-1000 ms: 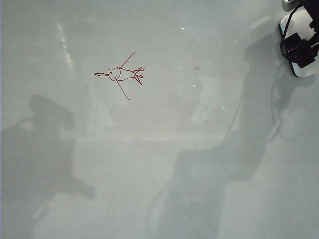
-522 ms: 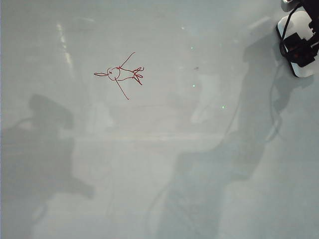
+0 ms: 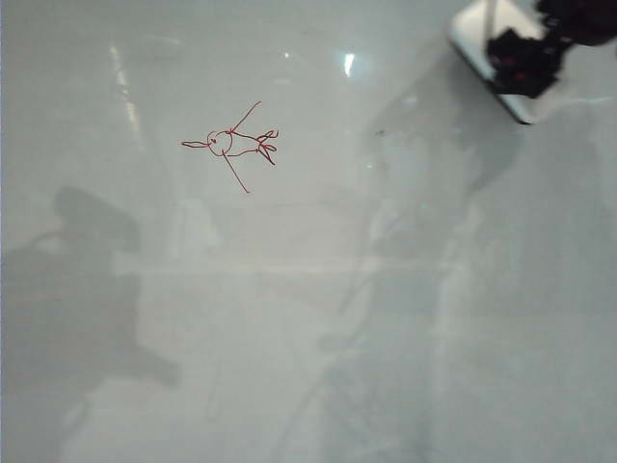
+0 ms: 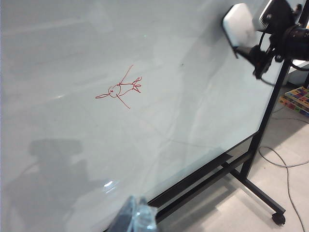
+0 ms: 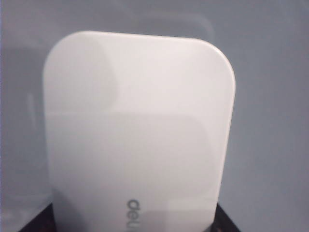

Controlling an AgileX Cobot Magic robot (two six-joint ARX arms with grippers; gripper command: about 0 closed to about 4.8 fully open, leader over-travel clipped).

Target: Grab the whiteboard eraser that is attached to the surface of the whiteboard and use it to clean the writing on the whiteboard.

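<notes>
The whiteboard (image 3: 289, 318) fills the exterior view. The writing (image 3: 231, 145), a small red stick-figure doodle, sits upper left of centre. My right gripper (image 3: 521, 60) is at the top right, shut on the whiteboard eraser (image 3: 487, 43), a white rounded block blurred by motion. In the right wrist view the eraser (image 5: 140, 125) fills the frame, with black fingers (image 5: 226, 221) at its two sides. The left wrist view shows the writing (image 4: 119, 89), the eraser (image 4: 240, 24) far to its right, and my left gripper (image 4: 137, 216) low off the board, tips together, holding nothing.
The board stands on a black frame (image 4: 260, 140) with a caster (image 4: 277, 218). A cable (image 4: 287, 166) lies on the floor and a colourful mat (image 4: 295, 99) is beyond it. Arm shadows fall across the lower board.
My right gripper has swung left along the top of the board with the eraser in it, closer to the writing. The left arm has stayed still.
</notes>
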